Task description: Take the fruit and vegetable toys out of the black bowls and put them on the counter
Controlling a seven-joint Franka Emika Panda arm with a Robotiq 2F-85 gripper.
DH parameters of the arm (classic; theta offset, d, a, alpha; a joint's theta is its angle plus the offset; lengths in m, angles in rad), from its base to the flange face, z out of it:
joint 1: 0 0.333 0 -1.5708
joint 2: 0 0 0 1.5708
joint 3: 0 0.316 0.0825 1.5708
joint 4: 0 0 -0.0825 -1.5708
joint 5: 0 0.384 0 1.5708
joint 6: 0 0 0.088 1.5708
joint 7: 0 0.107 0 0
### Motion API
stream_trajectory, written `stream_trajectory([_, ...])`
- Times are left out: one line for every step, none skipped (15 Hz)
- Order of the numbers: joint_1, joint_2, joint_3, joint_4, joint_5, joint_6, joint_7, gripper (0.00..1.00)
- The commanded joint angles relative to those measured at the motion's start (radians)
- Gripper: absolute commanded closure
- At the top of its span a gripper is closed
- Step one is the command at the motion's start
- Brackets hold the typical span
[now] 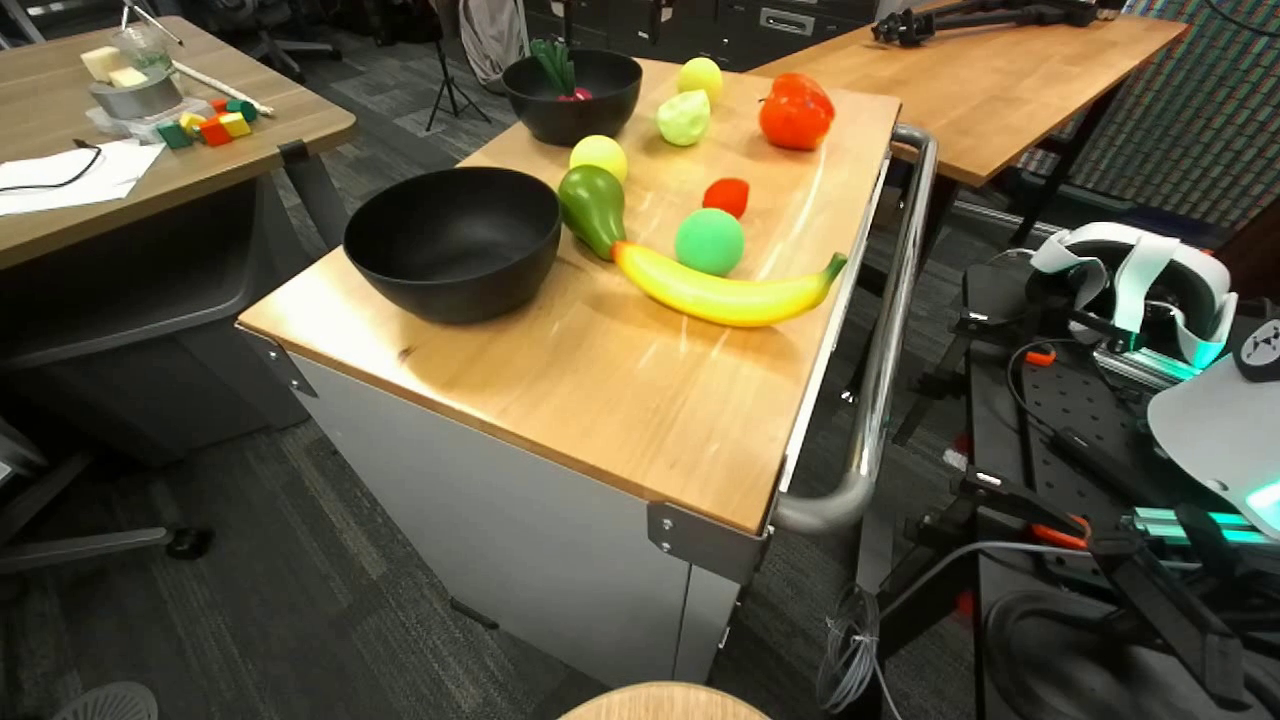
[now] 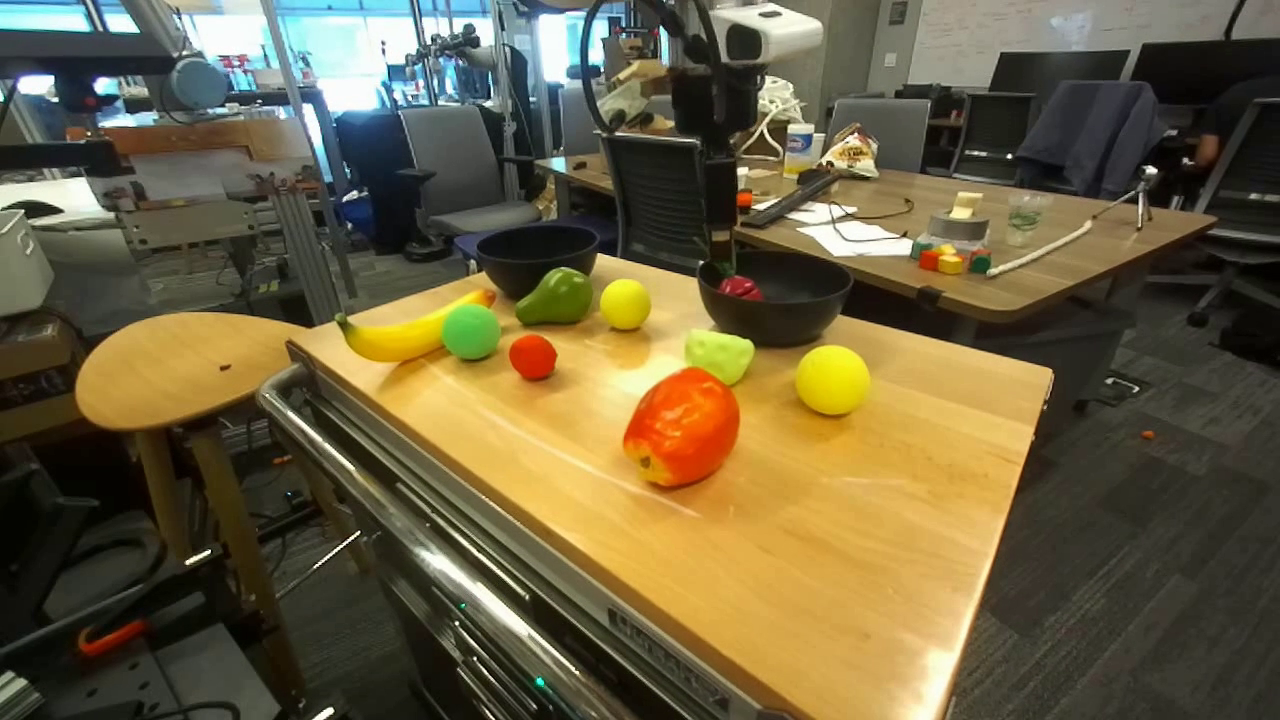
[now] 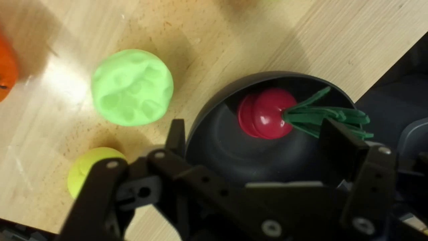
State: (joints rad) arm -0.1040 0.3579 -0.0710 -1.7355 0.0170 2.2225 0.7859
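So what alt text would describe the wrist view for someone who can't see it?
An open black gripper hovers over a black bowl holding a leafy red toy. On the wooden counter beside it lie a green toy, a partly hidden yellow toy and a cropped orange toy.

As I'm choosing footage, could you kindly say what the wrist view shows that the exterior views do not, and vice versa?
Only the wrist view: the gripper plainly open. Only the exterior views: the banana, the pear-shaped green toy and a second black bowl. Shared: the bowl holding the radish-like toy, the pale green toy and the counter.
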Motion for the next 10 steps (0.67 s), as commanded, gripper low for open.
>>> stream_trajectory([0.022,0.086,-0.025,0.121,0.056,-0.04,0.032,0.0])
stream_trajectory([0.021,0.1,-0.023,0.137,0.07,-0.041,0.036,0.0])
stream_trajectory([0.02,0.109,-0.022,0.15,0.088,-0.044,0.037,0.0])
stream_trajectory([0.018,0.116,-0.019,0.162,0.105,-0.048,0.036,0.0])
stream_trajectory([0.015,0.121,-0.017,0.174,0.124,-0.054,0.035,0.0])
stream_trajectory([0.013,0.123,-0.015,0.186,0.142,-0.062,0.034,0.0])
stream_trajectory([0.011,0.122,-0.013,0.195,0.157,-0.073,0.032,0.0])
stream_trajectory([0.01,0.122,-0.012,0.205,0.172,-0.082,0.03,0.0])
stream_trajectory([0.007,0.118,-0.009,0.214,0.188,-0.095,0.026,0.0])
stream_trajectory([0.007,0.116,-0.008,0.223,0.201,-0.101,0.025,0.0])
